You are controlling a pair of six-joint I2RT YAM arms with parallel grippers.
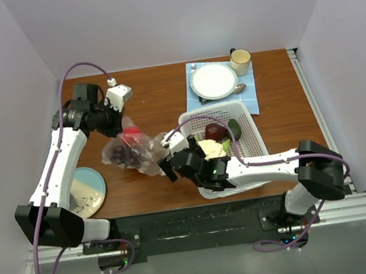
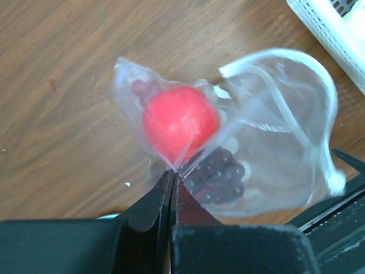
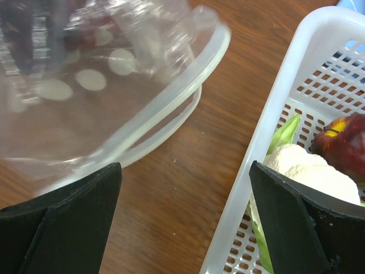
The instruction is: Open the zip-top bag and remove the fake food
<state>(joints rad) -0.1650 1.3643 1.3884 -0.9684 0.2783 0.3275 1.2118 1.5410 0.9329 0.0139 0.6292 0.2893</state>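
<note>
A brown wooden surface (image 1: 156, 93) is seen from above, with two robot arms bolted at its near edge. A white perforated basket (image 1: 210, 111) is set right of centre, and a blue mat (image 1: 249, 100) lies behind it, carrying a white plate (image 1: 214, 80), a cup (image 1: 240, 61) and a spoon (image 1: 239, 89).

The zip-top bag (image 1: 131, 154), clear and printed with pale dots, is found just left of the basket, between the two claws. Its film is pinched by the left claw (image 2: 172, 174), whose jaws are pressed tightly together on a fold at the bag's closed end. The bag's mouth is seen gaping towards the basket, its zip strips parted.

The right claw (image 3: 185, 165) is held with its jaws spread wide and nothing between them, over bare wood. The bag's open rim is seen just ahead of one finger, the basket wall beside the other. Whether the bag is touched cannot be told.

A red fruit (image 2: 179, 123) and a dark purple cluster (image 2: 219, 177) are held inside the bag, just beyond the left claw's tips. A cream-white piece (image 3: 302, 165), a dark red piece (image 3: 348, 137) and a green piece (image 1: 234, 128) are seen lying in the basket.
</note>
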